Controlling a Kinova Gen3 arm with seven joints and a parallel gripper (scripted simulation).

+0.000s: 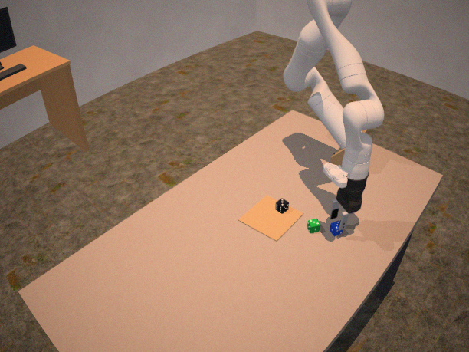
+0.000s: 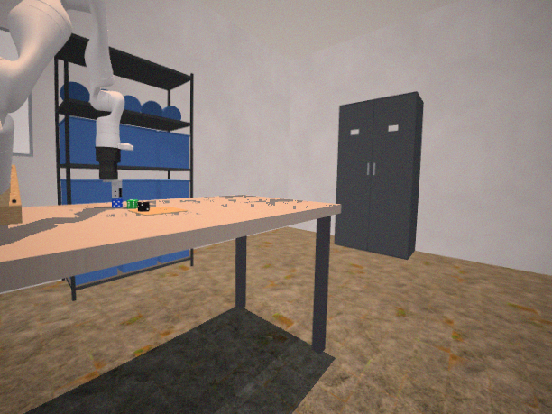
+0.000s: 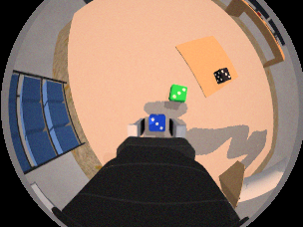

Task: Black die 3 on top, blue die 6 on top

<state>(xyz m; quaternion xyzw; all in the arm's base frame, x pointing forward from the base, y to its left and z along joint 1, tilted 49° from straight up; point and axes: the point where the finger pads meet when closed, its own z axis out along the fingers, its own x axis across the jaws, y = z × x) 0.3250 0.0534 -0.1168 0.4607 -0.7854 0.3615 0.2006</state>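
Observation:
The blue die [image 1: 336, 228] [image 2: 116, 203] [image 3: 156, 123] lies on the table, off the mat, to the right of the green die. My gripper [image 1: 338, 226] [image 2: 115, 201] [image 3: 156, 124] is just above the blue die; the fingers stand open and do not grip it. The green die [image 1: 313, 225] [image 2: 132, 203] [image 3: 179, 92] lies on the table between the blue die and the mat. The black die [image 1: 282, 205] [image 2: 143, 206] [image 3: 222, 76] sits on the orange mat [image 1: 264, 221] [image 2: 165, 209] [image 3: 198, 60] near its far corner.
The table's right edge [image 1: 411, 226] is close behind my gripper. A wooden block [image 2: 10, 202] stands on the table near the arm's base. A desk [image 1: 34, 74], a shelf rack [image 2: 138, 124] and a dark cabinet [image 2: 377, 174] stand off the table.

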